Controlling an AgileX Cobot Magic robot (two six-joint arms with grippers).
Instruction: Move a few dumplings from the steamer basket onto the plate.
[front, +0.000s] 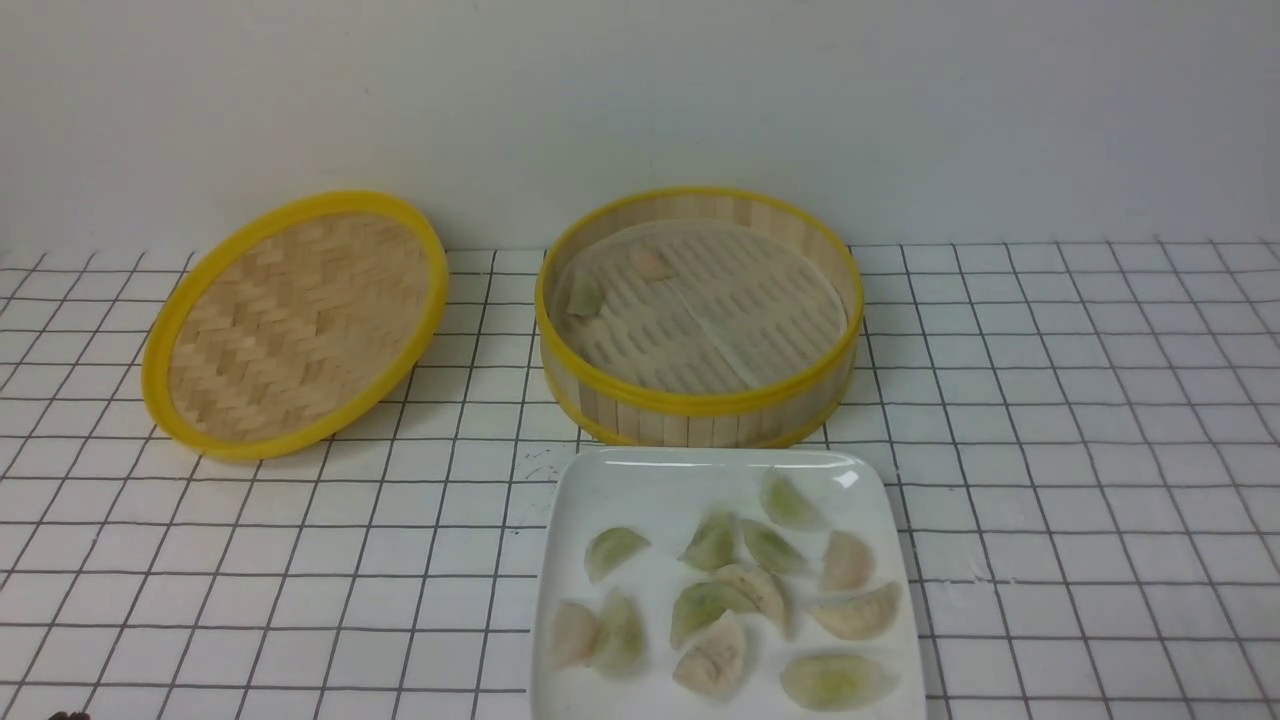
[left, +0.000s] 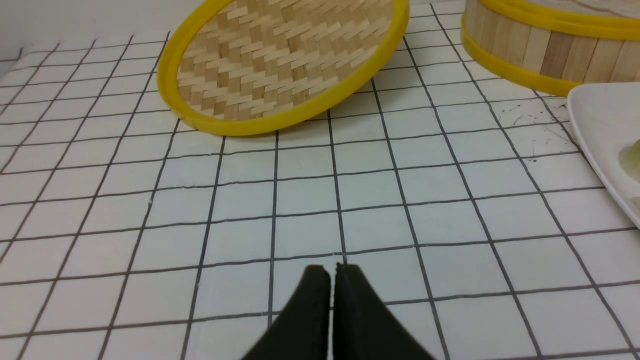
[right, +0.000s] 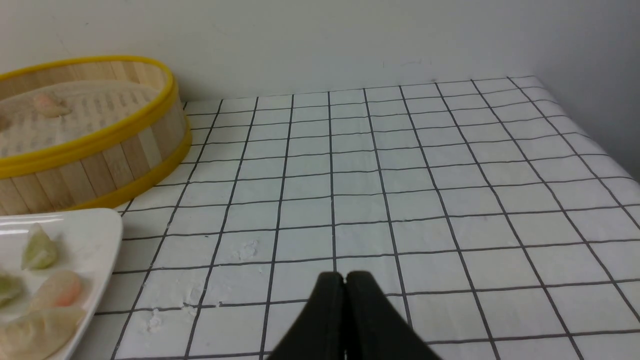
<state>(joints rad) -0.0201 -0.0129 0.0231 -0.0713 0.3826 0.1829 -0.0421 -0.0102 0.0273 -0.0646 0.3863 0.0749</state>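
Note:
The steamer basket (front: 700, 405) stands at the back centre and holds two dumplings, a green one (front: 585, 294) and a beige-pink one (front: 650, 263). The white plate (front: 640, 478) lies in front of it with several dumplings (front: 715, 542) on it. Neither arm shows in the front view. My left gripper (left: 332, 270) is shut and empty over the bare cloth, near the lid and the plate's edge (left: 597, 115). My right gripper (right: 345, 276) is shut and empty over the cloth, beside the basket (right: 90, 170) and the plate (right: 95, 235).
The woven yellow-rimmed lid (front: 295, 320) leans at the back left, also in the left wrist view (left: 285, 55). A white gridded cloth (front: 1080, 450) covers the table. A wall stands close behind the basket.

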